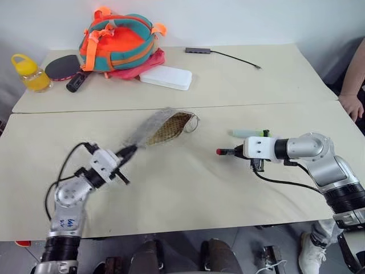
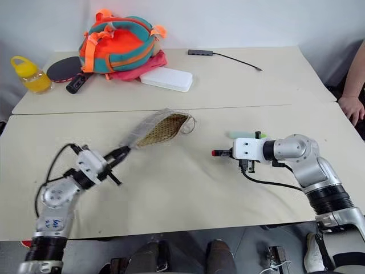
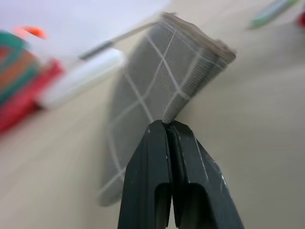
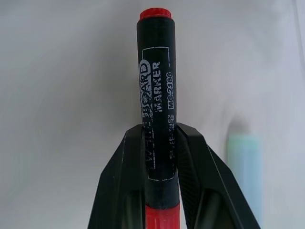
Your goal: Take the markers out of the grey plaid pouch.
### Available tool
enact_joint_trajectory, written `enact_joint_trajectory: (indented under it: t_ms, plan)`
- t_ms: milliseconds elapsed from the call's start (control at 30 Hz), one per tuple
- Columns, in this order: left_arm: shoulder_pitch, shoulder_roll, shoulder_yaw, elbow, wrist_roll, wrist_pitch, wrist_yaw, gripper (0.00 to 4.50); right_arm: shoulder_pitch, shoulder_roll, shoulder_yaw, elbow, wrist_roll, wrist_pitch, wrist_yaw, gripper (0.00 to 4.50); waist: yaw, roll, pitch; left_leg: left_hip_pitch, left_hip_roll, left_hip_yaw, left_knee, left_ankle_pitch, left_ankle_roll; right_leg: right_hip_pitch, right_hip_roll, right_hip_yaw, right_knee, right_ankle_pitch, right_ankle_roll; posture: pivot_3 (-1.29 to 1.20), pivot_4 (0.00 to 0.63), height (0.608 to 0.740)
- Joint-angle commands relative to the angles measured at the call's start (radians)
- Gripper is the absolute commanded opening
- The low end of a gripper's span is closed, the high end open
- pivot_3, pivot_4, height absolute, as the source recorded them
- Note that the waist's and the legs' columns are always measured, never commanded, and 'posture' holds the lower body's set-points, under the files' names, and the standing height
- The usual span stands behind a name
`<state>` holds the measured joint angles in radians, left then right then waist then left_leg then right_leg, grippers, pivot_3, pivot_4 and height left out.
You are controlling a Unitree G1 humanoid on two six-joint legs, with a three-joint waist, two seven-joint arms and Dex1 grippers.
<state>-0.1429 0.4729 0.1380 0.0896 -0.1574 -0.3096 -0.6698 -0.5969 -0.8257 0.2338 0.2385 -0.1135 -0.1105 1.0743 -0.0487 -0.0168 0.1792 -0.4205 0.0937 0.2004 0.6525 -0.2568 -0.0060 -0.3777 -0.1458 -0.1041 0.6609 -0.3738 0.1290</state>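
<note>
My left gripper [image 1: 132,149] is shut on one end of the grey plaid pouch [image 1: 165,127] and holds it lifted and tilted over the table's middle. The pouch's open mouth, with its brownish lining, faces right. In the left wrist view the fingers [image 3: 147,157] pinch the pouch [image 3: 162,76] at its edge. My right gripper [image 1: 235,152] is shut on the red and black marker [image 4: 156,95], and the marker's red tip [image 1: 219,152] points left, low over the table. The pale-green highlighter [image 1: 249,133] lies on the table just behind that gripper.
At the back left stand an orange and teal backpack [image 1: 117,40], a yellow bottle [image 1: 31,73], a black-handled paddle [image 1: 63,67] and a white case [image 1: 166,76]. A grey hub with a cable [image 1: 198,51] lies at the back. A person's hand [image 1: 353,103] rests at the right edge.
</note>
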Motion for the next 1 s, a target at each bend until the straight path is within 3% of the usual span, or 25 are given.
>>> enact_joint_trajectory:
  t_ms: [33, 167, 300, 367, 633, 1000]
  plan:
    - [0.005, 0.018, 0.01, -0.044, -0.031, -0.013, -0.013, 1.3, -0.003, -0.008, -0.027, 0.018, 0.004, -0.026, -0.007, 0.87, -0.002, 0.0, 0.0, 0.0, 0.0, 0.0, 0.0, 0.0, 0.0, 0.0, 0.0, 0.0, 0.0, 0.0, 0.0, 0.0, 0.15, 0.74]
    - [0.03, 0.022, 0.03, -0.07, -0.057, -0.01, -0.01, 2.51, 0.012, 0.014, -0.048, 0.048, 0.054, -0.012, 0.004, 2.19, -0.002, 0.0, 0.0, 0.0, 0.0, -0.001, 0.0, 0.0, 0.0, 0.001, 0.0, 0.0, 0.0, 0.0, 0.0, 0.0, 0.15, 0.74]
    - [0.107, 0.045, 0.062, -0.176, -0.195, 0.088, -0.071, 3.81, 0.039, 0.056, -0.117, -0.015, 0.183, 0.062, 0.012, 3.57, -0.005, 0.0, 0.0, 0.0, 0.0, -0.004, 0.0, 0.0, 0.0, 0.001, 0.0, 0.0, 0.0, 0.0, 0.0, 0.0, 0.15, 0.74]
    - [0.172, 0.054, 0.083, -0.247, -0.29, 0.163, -0.1, 4.46, 0.058, 0.084, -0.163, -0.058, 0.278, 0.139, 0.025, 3.61, -0.007, 0.0, 0.0, 0.0, 0.0, -0.008, 0.0, 0.0, 0.0, 0.001, 0.0, 0.0, 0.0, 0.0, 0.0, 0.0, 0.15, 0.74]
    - [0.347, 0.038, 0.206, -0.37, -0.443, 0.376, 0.005, 4.49, 0.247, 0.194, -0.341, -0.275, 0.56, 0.333, -0.051, 3.61, 0.011, 0.0, 0.0, 0.0, 0.0, -0.012, 0.001, 0.0, 0.001, 0.003, 0.0, -0.001, 0.0, 0.0, 0.0, 0.0, 0.15, 0.74]
    - [0.449, 0.034, 0.286, -0.375, -0.382, 0.396, 0.061, 4.49, 0.584, 0.32, -0.468, -0.331, 0.447, 0.04, -0.268, 3.61, 0.019, -0.001, -0.001, 0.0, -0.001, -0.012, 0.0, -0.001, 0.001, 0.002, 0.0, -0.001, -0.002, 0.0, -0.001, 0.0, 0.15, 0.74]
